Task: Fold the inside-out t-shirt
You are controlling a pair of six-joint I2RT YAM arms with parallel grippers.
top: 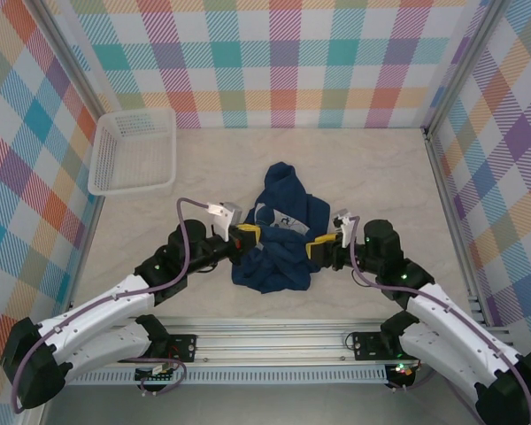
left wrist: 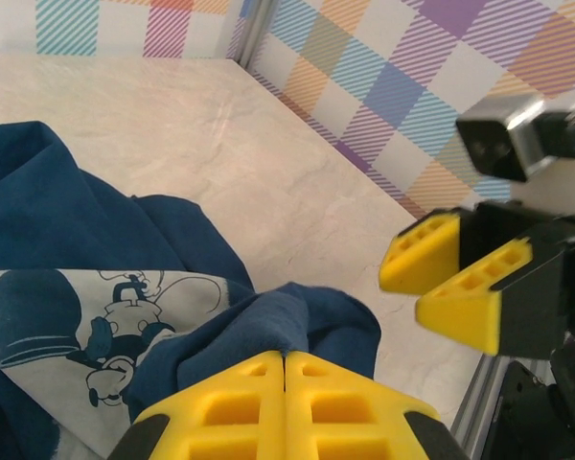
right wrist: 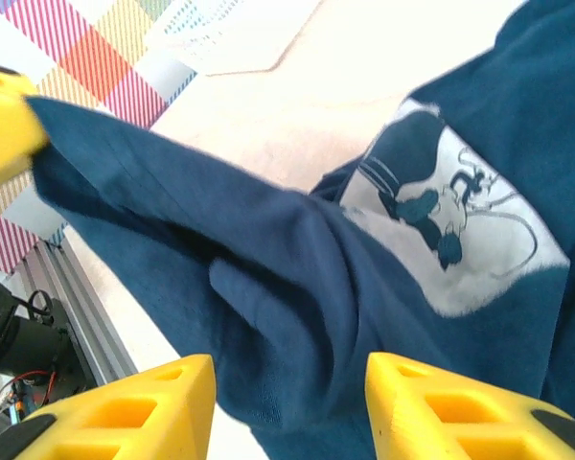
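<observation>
At the bottom of the overhead view, the left arm [top: 97,312] and the right arm [top: 456,323] reach inward from the near rail [top: 274,341] toward the middle of the frame. The left claw [top: 245,237] has its yellow fingers pressed together, clamped on a fold of the inside-out t-shirt [top: 279,257]. In its wrist view the cloth bunches right at the closed tips. In the right wrist view a taut ridge of navy cloth runs up to it in the upper left corner. The right claw [top: 319,249] stands with its fingers apart at the garment's right edge. In its own view navy cloth lies between the two fingers, and I cannot tell whether they touch it. The t-shirt sits crumpled in a heap at the centre of the pale surface [top: 380,177], between the two claws. A pale patch with a dark cartoon print [top: 279,221] shows among the folds. Farther up, at the upper left, a white mesh basket [top: 133,152] rests on the surface beside the checked wall [top: 283,53], well apart from the shirt.
</observation>
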